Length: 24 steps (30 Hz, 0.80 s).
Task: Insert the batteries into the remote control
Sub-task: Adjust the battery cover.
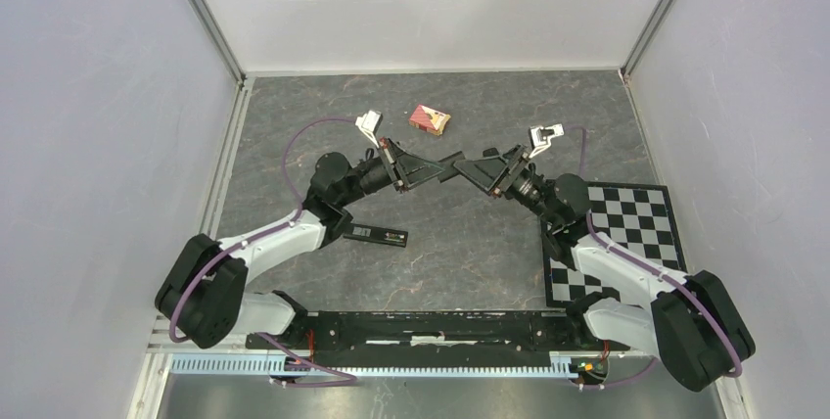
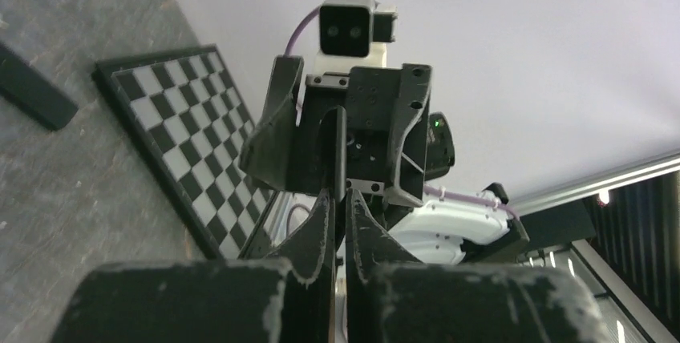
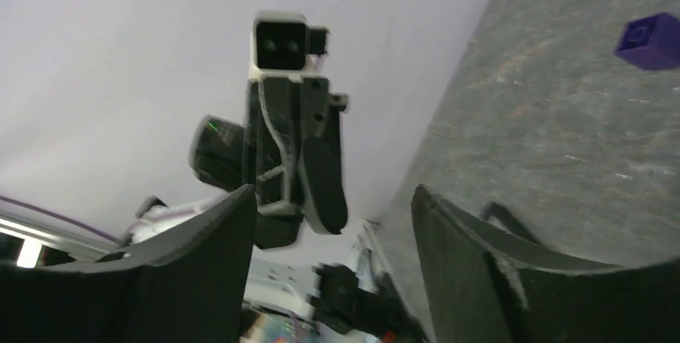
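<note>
The remote control [image 1: 377,235] is a slim black bar lying flat on the table under my left arm; it also shows at the left edge of the left wrist view [image 2: 32,86]. My two grippers meet tip to tip above the middle of the table. My left gripper [image 1: 450,166] [image 2: 341,207] is nearly shut, with a thin dark flat piece [image 2: 341,151] edge-on between its tips. My right gripper [image 1: 470,166] [image 3: 333,207] is open and empty, its fingers spread on either side of the left gripper's tip. No batteries show in any view.
A red-and-white box [image 1: 429,119] lies at the back of the table. A checkerboard mat [image 1: 636,233] [image 2: 184,143] lies at the right. A small purple cube [image 3: 651,41] sits on the table in the right wrist view. Walls enclose three sides.
</note>
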Each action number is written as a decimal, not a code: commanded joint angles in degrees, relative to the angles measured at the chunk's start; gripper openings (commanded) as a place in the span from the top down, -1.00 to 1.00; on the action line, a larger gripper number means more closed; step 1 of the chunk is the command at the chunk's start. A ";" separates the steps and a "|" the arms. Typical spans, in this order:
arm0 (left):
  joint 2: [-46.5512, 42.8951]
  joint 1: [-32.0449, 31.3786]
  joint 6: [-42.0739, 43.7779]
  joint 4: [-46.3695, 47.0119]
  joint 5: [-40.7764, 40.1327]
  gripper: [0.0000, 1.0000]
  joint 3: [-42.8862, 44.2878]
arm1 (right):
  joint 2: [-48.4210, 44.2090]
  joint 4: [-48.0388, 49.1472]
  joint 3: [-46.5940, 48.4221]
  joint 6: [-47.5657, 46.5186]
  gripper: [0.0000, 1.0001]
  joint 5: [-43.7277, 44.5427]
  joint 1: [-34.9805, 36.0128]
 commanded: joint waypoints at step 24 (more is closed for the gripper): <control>-1.81 11.46 32.49 -62.29 37.15 0.96 14.47 | -9.21 -34.01 7.26 -111.99 -0.63 -15.12 15.16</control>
